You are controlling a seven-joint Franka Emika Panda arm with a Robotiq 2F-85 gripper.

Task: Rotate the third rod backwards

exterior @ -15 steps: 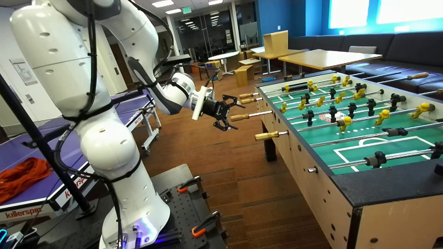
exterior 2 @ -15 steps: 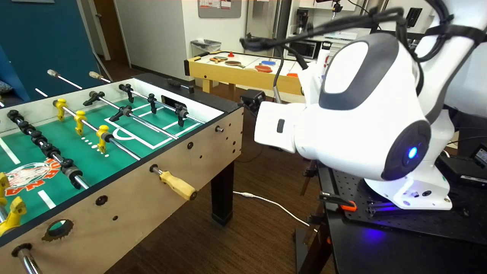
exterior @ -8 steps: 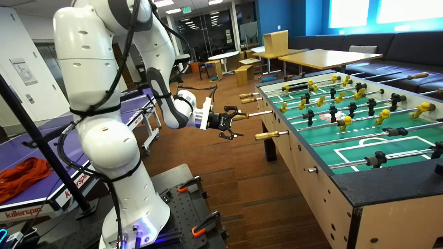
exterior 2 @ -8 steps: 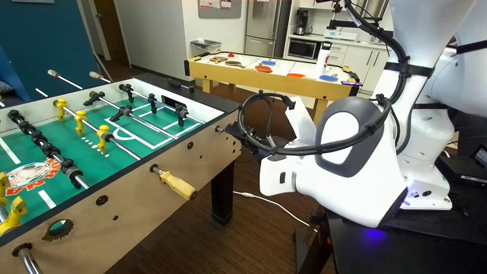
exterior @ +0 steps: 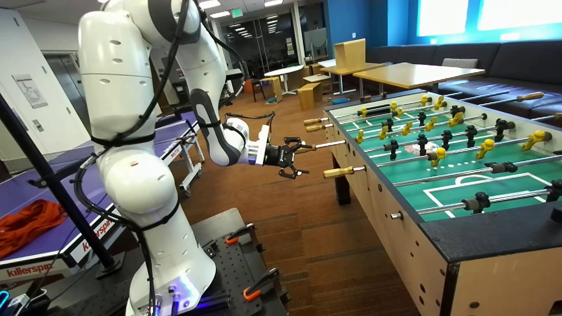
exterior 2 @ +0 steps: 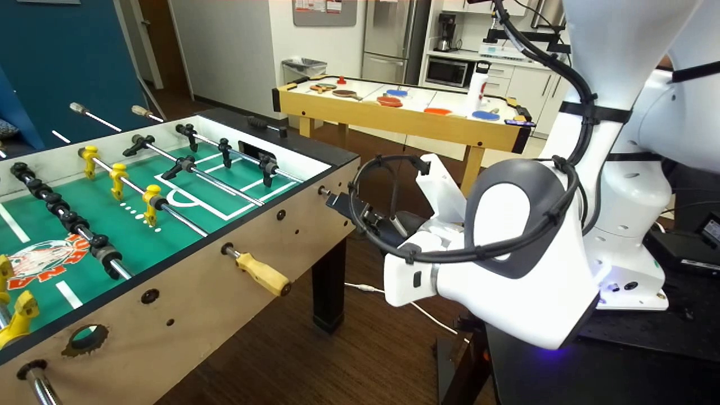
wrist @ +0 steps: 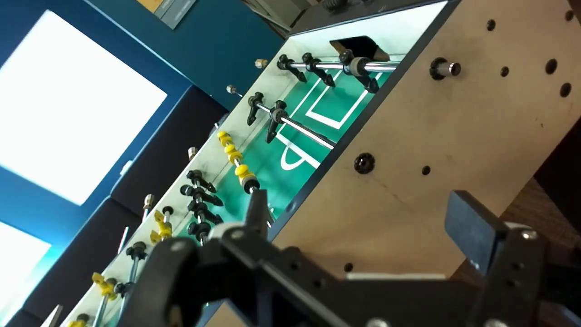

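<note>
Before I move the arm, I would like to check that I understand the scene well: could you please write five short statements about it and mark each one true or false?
1. The gripper is open. True.
2. A wooden handle sits on the rod with three yellow figures. True.
3. The gripper holds this handle. False: the two are apart in both exterior views.
4. All figures on the rods are yellow. False: there are black figures too.
5. An orange-red cloth lies on the purple table. True.
</note>
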